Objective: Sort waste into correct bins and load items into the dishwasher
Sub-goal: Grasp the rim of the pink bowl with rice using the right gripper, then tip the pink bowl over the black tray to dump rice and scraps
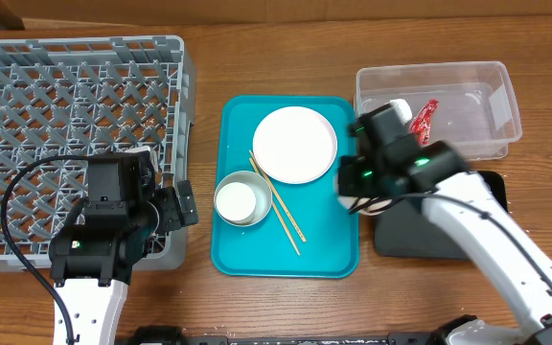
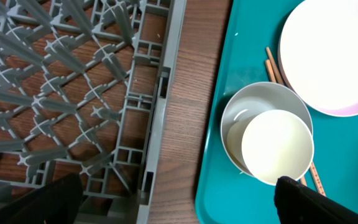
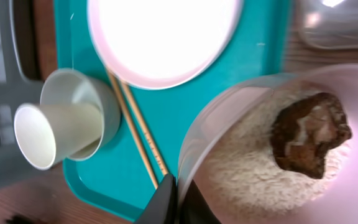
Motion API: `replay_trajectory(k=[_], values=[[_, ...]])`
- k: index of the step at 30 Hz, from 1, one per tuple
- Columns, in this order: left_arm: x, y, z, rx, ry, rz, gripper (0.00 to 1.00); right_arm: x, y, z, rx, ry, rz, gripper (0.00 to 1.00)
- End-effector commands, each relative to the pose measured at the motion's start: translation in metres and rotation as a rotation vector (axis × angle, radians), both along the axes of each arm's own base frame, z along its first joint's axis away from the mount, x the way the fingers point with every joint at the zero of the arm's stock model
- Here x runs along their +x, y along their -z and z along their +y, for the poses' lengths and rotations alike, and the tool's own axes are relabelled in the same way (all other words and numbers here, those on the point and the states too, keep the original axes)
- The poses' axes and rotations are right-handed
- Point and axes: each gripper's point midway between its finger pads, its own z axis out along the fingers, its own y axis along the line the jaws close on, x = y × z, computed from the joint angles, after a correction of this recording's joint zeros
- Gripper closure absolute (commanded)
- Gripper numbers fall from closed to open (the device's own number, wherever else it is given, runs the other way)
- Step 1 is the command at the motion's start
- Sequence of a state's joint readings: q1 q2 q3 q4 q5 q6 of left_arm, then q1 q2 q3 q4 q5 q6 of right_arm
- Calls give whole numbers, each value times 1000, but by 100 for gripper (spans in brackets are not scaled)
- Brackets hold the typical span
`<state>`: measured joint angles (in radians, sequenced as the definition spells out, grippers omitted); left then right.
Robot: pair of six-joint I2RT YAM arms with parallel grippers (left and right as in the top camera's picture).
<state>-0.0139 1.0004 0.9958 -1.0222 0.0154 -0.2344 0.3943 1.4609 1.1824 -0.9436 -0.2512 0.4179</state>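
Observation:
My right gripper (image 3: pixel 180 200) is shut on the rim of the small pink-white dish (image 3: pixel 328 205), which holds white rice grains (image 3: pixel 241 168) and a brown food lump (image 3: pixel 309 134). In the overhead view this gripper (image 1: pixel 370 199) is at the teal tray's right edge, beside the black tray (image 1: pixel 415 244). The plate (image 1: pixel 295 144), the grey bowl (image 1: pixel 228 216) with the white cup (image 1: pixel 237 199) in it, and the chopsticks (image 1: pixel 281 206) lie on the teal tray (image 1: pixel 257 259). My left gripper (image 2: pixel 173 208) is open and empty over the gap between the dish rack (image 1: pixel 65 105) and the teal tray.
The clear tub (image 1: pixel 468 72) at the back right holds the red wrapper (image 1: pixel 424 117). The dish rack (image 2: pixel 73 93) holds nothing. Bare wood table shows between rack and teal tray (image 2: pixel 185 106).

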Motion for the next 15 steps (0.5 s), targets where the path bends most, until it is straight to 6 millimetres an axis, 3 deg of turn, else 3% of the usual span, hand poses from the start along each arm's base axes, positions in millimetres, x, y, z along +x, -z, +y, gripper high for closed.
replay_trajectory(k=[1, 10, 15], values=[[4, -8, -3, -17, 0, -22, 0, 7, -15, -11, 144, 15, 26, 96], [4, -8, -4, -18, 0, -22, 0, 16, -17, -58, 449, 77, 73, 96], [4, -8, -4, -17, 0, -22, 0, 13, -5, -83, 603, 170, 113, 96]])
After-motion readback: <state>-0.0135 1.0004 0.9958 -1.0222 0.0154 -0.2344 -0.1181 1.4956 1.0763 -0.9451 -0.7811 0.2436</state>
